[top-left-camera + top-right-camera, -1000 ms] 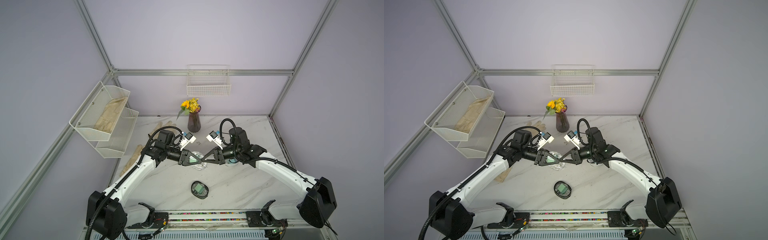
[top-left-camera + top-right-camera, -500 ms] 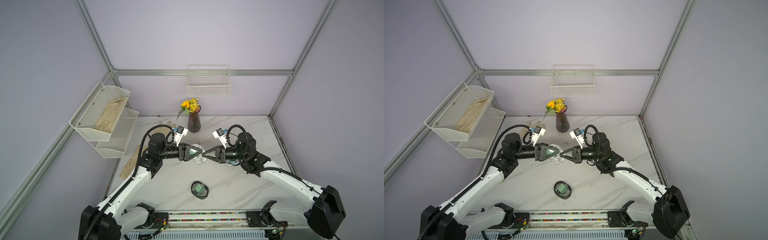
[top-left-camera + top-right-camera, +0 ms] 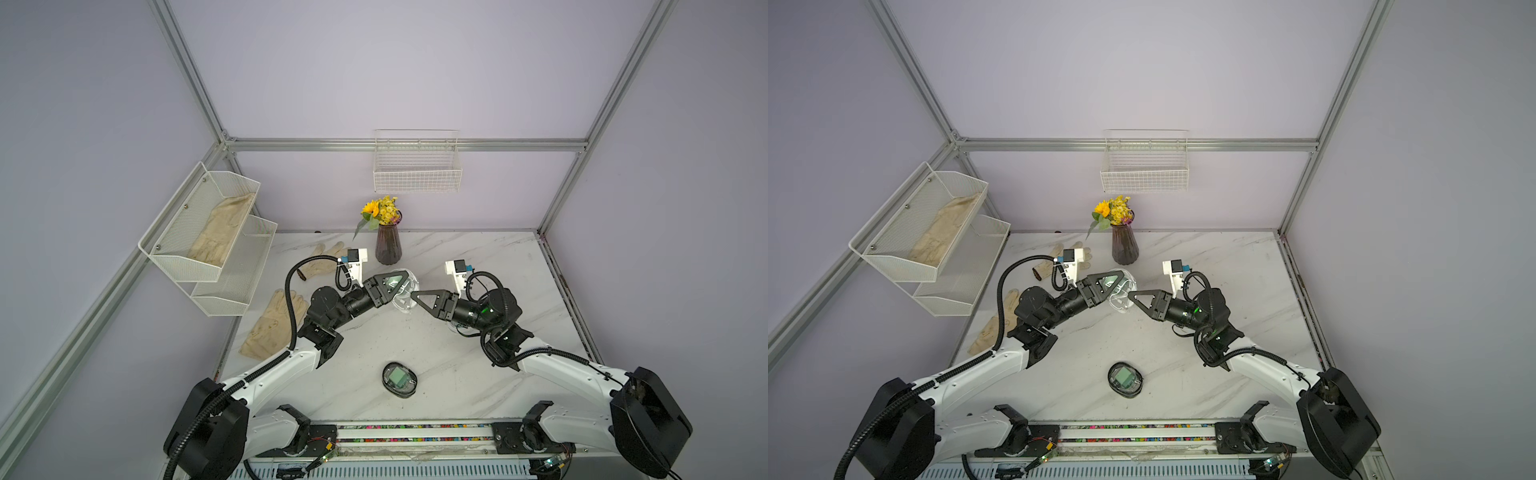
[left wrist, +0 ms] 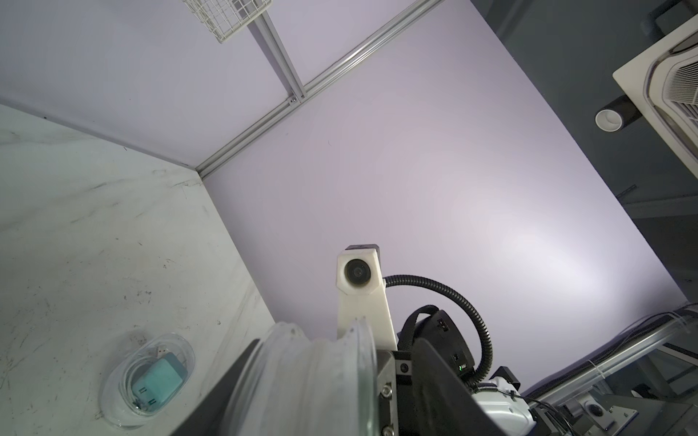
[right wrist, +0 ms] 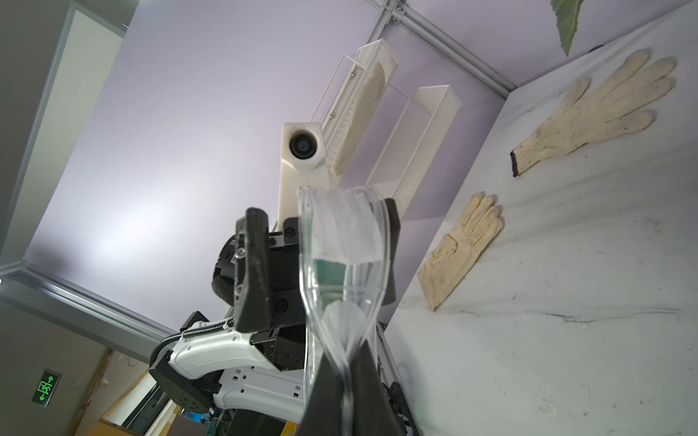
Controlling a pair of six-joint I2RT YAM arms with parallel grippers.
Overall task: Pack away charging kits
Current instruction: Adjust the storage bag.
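Since a second ago, left gripper (image 3: 401,282) and right gripper (image 3: 415,296) have shifted toward the vase (image 3: 387,249). Just in front of vase, clear case (image 3: 402,304) held aloft: right gripper pinching its rim, left jaws parted around it. Well in front, black-rimmed case (image 3: 399,379) on table (image 3: 478,270).

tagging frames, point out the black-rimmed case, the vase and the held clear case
black-rimmed case (image 3: 386,378): in a top view, rim
vase (image 3: 387,249): in a top view, body
held clear case (image 5: 340,226): right wrist view, side wall

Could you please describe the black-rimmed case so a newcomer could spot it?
Start at the marble table and look toward the middle of its front edge. The oval case lies there alone; unlike the clear case held up farther back, its rim is black.
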